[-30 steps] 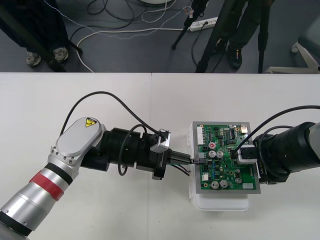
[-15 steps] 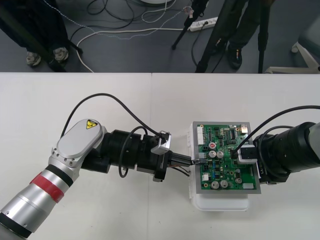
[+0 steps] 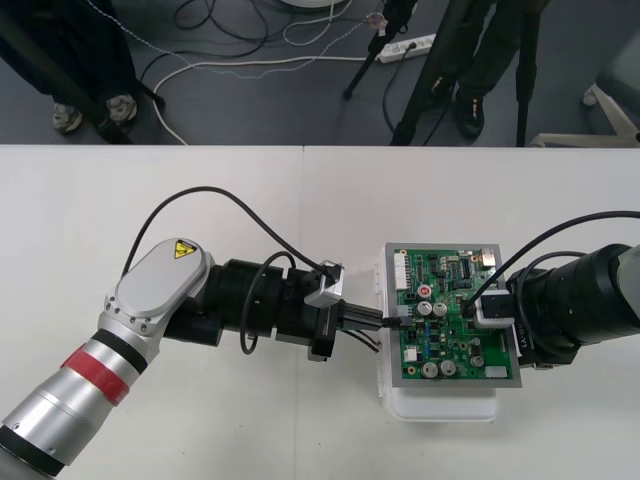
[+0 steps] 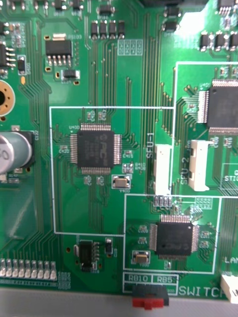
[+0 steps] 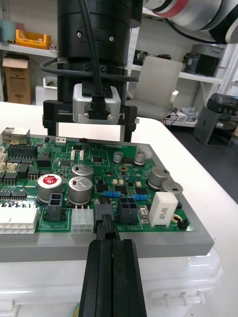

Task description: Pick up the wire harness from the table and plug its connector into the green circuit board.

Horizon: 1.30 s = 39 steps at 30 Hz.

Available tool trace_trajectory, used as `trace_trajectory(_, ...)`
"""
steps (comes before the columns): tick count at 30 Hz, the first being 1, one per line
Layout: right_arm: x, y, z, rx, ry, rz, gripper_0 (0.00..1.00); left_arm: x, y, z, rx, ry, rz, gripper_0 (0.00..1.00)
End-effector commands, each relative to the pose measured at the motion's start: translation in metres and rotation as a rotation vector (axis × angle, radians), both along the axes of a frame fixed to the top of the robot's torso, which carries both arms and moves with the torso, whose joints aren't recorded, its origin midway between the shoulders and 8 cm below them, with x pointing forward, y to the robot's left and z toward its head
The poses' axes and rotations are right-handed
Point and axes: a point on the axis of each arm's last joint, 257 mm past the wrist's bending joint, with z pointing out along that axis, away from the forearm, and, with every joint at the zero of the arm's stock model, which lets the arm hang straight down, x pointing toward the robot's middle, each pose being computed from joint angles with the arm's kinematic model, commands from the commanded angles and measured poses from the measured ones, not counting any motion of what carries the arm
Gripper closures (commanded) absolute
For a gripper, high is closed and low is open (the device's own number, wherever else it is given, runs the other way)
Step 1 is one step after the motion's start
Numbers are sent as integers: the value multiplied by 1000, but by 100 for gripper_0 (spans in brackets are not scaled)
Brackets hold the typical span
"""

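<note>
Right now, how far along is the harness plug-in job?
Done: the black plug is picked up, clamped in the shut left pincer. In hand: the plug is at the green circuit board's edge nearest that pincer, and I cannot tell if it is seated. The right pincer stands open just beyond the board's far edge. Left: push home, release.

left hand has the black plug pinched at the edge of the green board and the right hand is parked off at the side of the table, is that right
Not quite. The left hand does pinch the black plug at the edge of the green circuit board, but the right hand is not parked at the table's side: it stands open just beyond the board's far edge, as the left wrist view shows.
</note>
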Motion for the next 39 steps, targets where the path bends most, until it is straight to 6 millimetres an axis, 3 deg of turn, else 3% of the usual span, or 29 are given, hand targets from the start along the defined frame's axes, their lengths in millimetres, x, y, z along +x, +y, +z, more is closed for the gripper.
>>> trace_trajectory(1, 4, 19, 8, 18, -18, 28, 0, -9, -39, 13, -52, -102, -12, 100)
trace_trajectory(12, 4, 19, 8, 19, -17, 29, 0, -5, -46, 15, -57, -103, 9, 100)
trace_trajectory(30, 5, 18, 9, 17, -21, 27, 0, -2, -39, 12, -50, -93, 19, 99)
trace_trajectory(31, 5, 18, 9, 17, -21, 27, 0, -2, -38, 11, -49, -88, 21, 72)
trace_trajectory(32, 6, 19, 9, 17, -22, 28, 0, -2, -37, 12, -54, -83, 26, 0)
trace_trajectory(39, 8, 16, 11, 14, -30, 23, 0, 3, -32, 12, -60, -72, 46, 0)
